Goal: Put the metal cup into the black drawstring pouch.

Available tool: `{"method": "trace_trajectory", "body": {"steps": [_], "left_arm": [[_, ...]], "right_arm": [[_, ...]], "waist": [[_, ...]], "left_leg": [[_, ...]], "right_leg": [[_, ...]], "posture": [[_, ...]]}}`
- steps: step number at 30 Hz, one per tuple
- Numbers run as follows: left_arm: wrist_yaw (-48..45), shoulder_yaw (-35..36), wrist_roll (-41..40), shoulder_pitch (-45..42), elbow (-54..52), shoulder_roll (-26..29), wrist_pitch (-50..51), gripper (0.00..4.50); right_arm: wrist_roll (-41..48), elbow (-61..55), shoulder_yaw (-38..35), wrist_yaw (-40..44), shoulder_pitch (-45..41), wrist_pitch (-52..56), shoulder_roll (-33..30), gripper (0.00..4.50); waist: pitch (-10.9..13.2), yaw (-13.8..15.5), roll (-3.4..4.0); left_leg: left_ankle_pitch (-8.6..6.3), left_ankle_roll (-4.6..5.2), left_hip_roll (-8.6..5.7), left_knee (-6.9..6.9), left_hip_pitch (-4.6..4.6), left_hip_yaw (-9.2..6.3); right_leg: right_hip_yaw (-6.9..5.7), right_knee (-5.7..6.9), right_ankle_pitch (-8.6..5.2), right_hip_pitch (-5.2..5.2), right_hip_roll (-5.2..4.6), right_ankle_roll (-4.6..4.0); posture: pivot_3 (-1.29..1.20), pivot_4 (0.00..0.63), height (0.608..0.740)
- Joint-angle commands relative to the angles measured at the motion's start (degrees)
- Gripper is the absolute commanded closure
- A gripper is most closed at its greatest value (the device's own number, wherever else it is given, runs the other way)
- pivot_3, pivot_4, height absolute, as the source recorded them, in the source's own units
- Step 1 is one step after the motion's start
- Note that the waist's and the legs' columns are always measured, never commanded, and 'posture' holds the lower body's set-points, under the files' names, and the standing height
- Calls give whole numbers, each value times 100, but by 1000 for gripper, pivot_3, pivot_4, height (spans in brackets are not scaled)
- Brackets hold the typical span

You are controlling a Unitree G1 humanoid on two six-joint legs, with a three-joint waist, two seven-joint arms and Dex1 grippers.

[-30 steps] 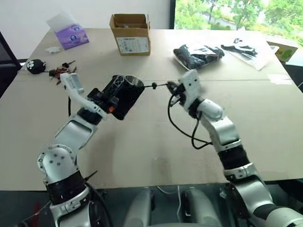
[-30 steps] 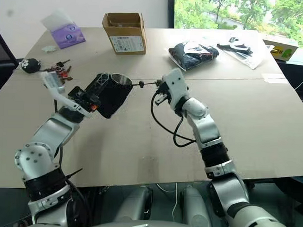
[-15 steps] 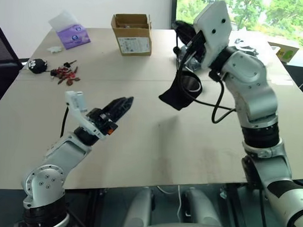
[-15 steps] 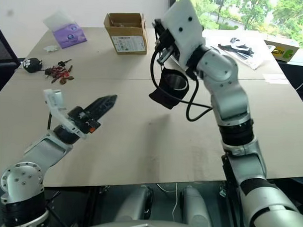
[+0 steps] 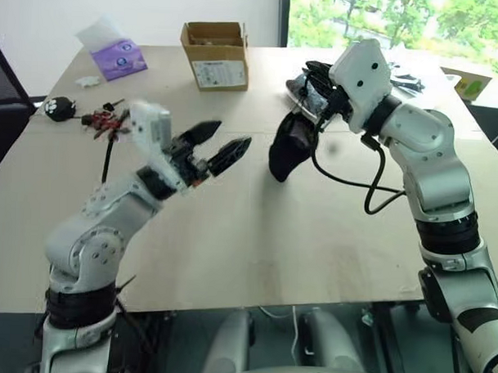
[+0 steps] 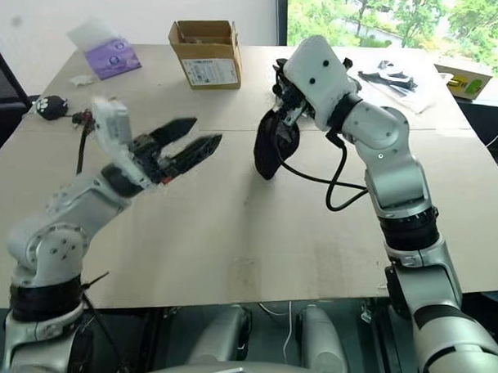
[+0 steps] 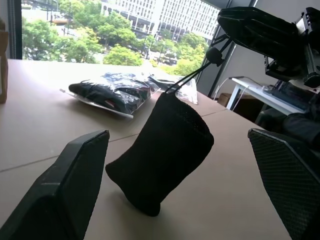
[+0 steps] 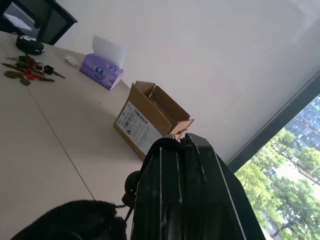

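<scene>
The black drawstring pouch (image 5: 287, 151) hangs in the air above the table's middle, bulging, with its mouth open. Its thin cord runs up past a bead (image 7: 215, 55) into my right gripper (image 5: 315, 82), which is shut on the cord. The metal cup is hidden. My left gripper (image 5: 216, 144) is held up just left of the pouch, open, with nothing between its fingers (image 7: 65, 190). It points at the pouch (image 7: 165, 150) without touching it. The right wrist view has the shut fingers (image 8: 185, 175) above the pouch's top (image 8: 70, 222).
A cardboard box (image 5: 214, 54) and a purple tissue pack (image 5: 118, 57) stand at the table's far side. Keys (image 5: 100, 117) and a small black item (image 5: 59, 108) lie far left. A clear plastic bag of black items (image 7: 112, 95) lies behind the pouch.
My left gripper let go of the pouch, opened wide and rose toward the right. The pouch swung free and now hangs from the cord in my right gripper, its mouth still open.
</scene>
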Motion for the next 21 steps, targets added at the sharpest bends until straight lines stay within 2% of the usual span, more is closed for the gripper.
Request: {"method": "trace_trajectory", "body": {"steps": [1, 7, 17, 21], "left_arm": [[-331, -583, 738, -413, 184, 35, -420, 86], [-751, -1286, 1607, -980, 713, -241, -1016, 86], [-978, -1457, 2114, -1460, 1278, -927, -1512, 86], [-1014, -1475, 2244, -1659, 1517, -1160, -1647, 1830]], "right_arm": [[-57, -326, 59, 110, -152, -219, -24, 4500], [-132, -473, 207, 265, -270, -294, -5, 4500], [-141, -662, 259, 340, -284, -139, 53, 4500], [-141, -670, 258, 347, -267, -100, 84, 4500]], "waist": [[0, -6, 1], [1, -28, 1], [1, -17, 0], [0, -13, 0]], "left_leg": [[0, 0, -1, -1, 1, 2], [0, -1, 1, -14, 0, 9], [0, 0, 1, -13, 1, 10], [0, 0, 0, -10, 0, 11]], "right_leg": [[4, -1, 0, 0, -2, 0], [8, -4, 0, -8, -1, 0], [8, -3, 0, -7, -2, 0], [10, -2, 0, -7, -3, 1]], "posture": [[0, 150, 740], [0, 150, 740], [0, 150, 740], [0, 150, 740]]}}
